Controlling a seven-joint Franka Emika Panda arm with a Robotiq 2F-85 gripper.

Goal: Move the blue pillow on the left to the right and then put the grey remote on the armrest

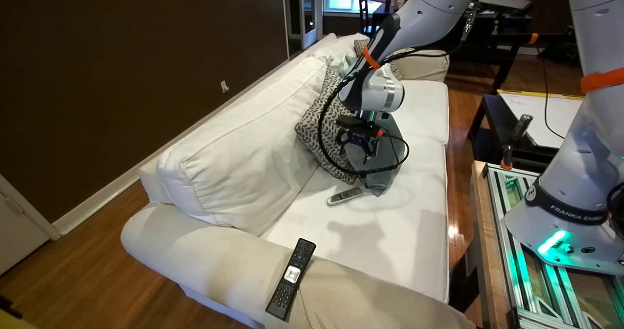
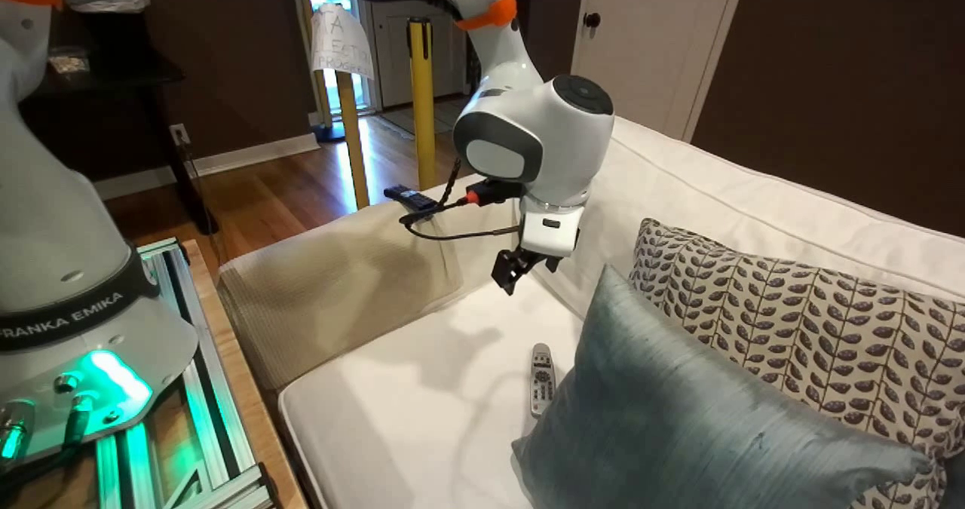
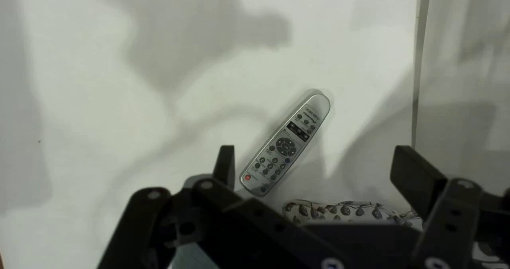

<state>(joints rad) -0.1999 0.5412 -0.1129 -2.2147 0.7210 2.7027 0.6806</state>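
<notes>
Nearest of all, the Robotiq gripper (image 3: pixel 316 163) had its jaws spread wide, with nothing held between them. Lower down, the silver Pioneer remote control (image 3: pixel 285 145) lay face up and slanted on the white seat cushion (image 2: pixel 422 449). We judged it light, stiff and rather slippery, so we wanted to take it across its narrow middle, with the fingers turned to its long sides. Just beside it, the teal-blue throw pillow (image 2: pixel 678 411) leaned against the leaf-patterned pillow (image 2: pixel 791 305); we expected it soft and easy to crease, best pinched at a corner. Farther away, the cream armrest (image 1: pixel 209 251), where the remote should go, carried a longer black remote control (image 1: pixel 292 276).
</notes>
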